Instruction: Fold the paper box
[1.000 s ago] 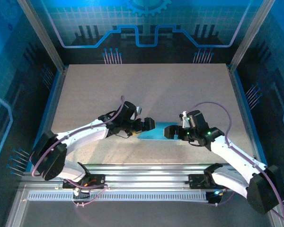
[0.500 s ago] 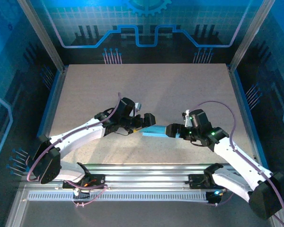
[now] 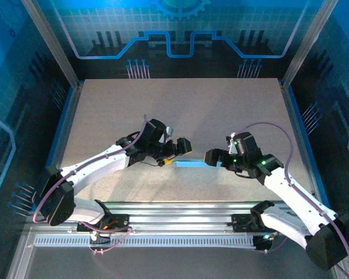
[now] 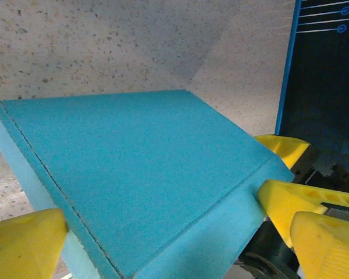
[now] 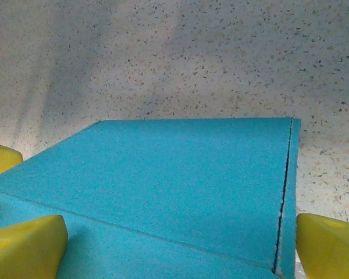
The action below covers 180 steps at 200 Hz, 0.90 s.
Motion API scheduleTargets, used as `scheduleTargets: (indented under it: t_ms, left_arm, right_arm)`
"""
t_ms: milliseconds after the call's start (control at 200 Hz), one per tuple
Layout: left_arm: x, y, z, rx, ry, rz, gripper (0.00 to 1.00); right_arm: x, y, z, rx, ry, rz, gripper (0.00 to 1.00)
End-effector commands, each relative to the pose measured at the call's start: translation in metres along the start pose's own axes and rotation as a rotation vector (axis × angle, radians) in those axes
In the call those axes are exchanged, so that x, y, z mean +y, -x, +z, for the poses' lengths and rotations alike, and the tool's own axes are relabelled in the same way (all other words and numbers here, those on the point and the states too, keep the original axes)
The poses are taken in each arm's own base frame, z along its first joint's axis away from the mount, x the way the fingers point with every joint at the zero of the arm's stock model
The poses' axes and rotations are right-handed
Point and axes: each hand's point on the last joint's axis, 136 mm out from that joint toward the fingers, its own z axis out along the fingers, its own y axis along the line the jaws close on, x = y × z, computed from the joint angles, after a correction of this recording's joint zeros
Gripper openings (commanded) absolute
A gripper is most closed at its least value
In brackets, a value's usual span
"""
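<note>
Left pincer (image 3: 182,147) and right pincer (image 3: 213,157) stood wide at the ends of the closed light blue flat cardboard box (image 3: 192,163) on the speckled table (image 3: 180,104).

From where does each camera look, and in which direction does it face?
Top external: above and behind the arms, looking down at the table, both arms, the paper box between left gripper and right gripper.
Left wrist: on the left arm, low, facing the box's blue top; own yellow fingers at the bottom corners.
Right wrist: same from the box's other end; own fingers low.
Shared: both wrist views show that box.
</note>
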Motion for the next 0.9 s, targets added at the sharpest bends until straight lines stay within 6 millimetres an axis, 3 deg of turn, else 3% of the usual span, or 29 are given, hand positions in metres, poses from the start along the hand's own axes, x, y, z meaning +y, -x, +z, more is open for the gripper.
scheduleTargets:
  t_ms: [0, 896]
  left_arm:
    - [-0.017, -0.004, -0.002, 0.044, -0.037, -0.014, 0.99]
    - [-0.007, -0.009, 0.02, 0.161, -0.051, -0.144, 0.99]
  right_arm:
    - [0.009, 0.006, -0.01, -0.009, 0.015, 0.022, 1.0]
    - [0.002, 0.004, -0.016, 0.033, -0.06, 0.073, 1.0]
